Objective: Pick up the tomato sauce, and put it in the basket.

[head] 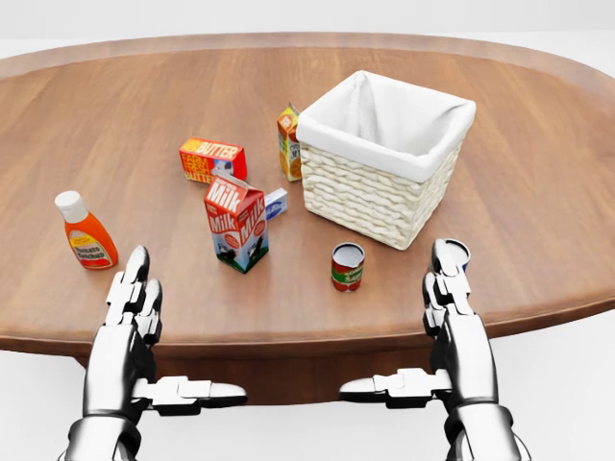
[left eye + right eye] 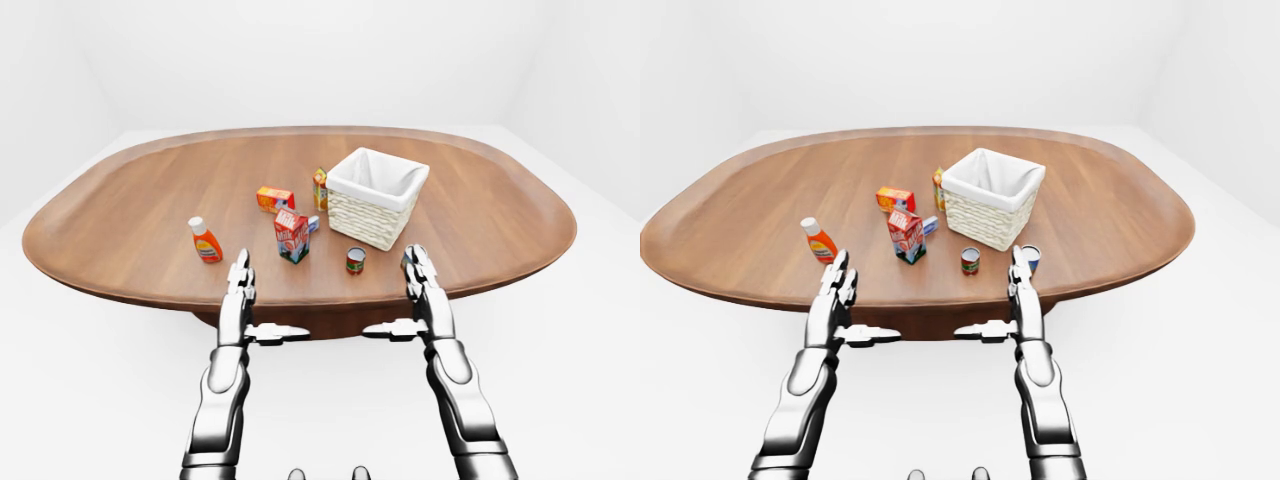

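Two robot hands reach up from the bottom of the head view, the left robot hand [image 1: 130,317] and the right robot hand [image 1: 450,317], both over the near edge of the oval wooden surface [image 1: 538,192]. Each is spread, fingers straight and pointing up the picture, thumb stuck out sideways toward the other; neither holds anything. The tomato sauce can [image 1: 347,266] stands upright near the bottom edge of the surface, between the two hands and nearer the right one, apart from both. Just above and right of it sits the woven basket [image 1: 365,197] with its white cloth lining. A milk carton [image 1: 236,223] stands left of the can, with a small blue and white pack [image 1: 276,203] just beside it. A butter box [image 1: 212,159] lies further up, and a small orange carton [image 1: 288,142] stands against the basket's left side. An orange bottle [image 1: 86,232] with a white cap stands toward the left edge.

From the left-eye view, the whole surface shows, with white floor [image 2: 580,330] around it.

From the right-eye view, a blue-topped can [image 2: 1030,258] peeks out just beside the right fingertips.
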Tool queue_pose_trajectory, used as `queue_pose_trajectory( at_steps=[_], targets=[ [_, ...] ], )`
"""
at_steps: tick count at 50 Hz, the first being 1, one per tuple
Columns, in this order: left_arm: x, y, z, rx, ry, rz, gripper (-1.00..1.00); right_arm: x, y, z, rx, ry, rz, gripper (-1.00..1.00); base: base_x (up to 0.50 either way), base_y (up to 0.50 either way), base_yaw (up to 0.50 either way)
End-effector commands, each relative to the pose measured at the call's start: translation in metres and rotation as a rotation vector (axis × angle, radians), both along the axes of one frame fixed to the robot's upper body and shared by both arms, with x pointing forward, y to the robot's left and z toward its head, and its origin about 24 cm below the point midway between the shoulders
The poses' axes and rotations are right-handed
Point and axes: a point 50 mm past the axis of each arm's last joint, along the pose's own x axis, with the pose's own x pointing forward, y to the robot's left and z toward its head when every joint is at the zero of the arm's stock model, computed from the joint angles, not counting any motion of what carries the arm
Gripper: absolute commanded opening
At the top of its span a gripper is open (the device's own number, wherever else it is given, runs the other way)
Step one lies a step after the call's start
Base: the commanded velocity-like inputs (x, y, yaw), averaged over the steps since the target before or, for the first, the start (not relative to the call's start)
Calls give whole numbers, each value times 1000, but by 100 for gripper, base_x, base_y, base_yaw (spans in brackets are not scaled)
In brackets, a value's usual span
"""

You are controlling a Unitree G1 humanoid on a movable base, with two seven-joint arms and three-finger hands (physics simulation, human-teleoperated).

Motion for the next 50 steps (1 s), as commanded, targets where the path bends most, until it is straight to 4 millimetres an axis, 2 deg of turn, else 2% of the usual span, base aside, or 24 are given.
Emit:
queue_pose_trajectory(
  at_steps=[1, 14, 31, 39, 50],
  targets=[
    [0, 6, 0, 4, 0, -1, 100, 0, -7, 1, -7, 14, -2, 100, 0, 0, 0],
    [-2, 5, 7, 14, -8, -8, 100, -3, -7, 10, 2, -1, 2, 100, 0, 0, 0],
    [-4, 6, 27, 19, -66, -10, 100, -5, -7, 24, 7, -57, 5, 100, 0, 0, 0],
    [-6, 6, 45, 23, -140, -10, 100, -6, -7, 32, 9, -93, 6, 100, 0, 0, 0],
    [-7, 7, 51, 25, -168, -10, 100, -9, -7, 43, 8, -139, 5, 100, 0, 0, 0]
  ],
)
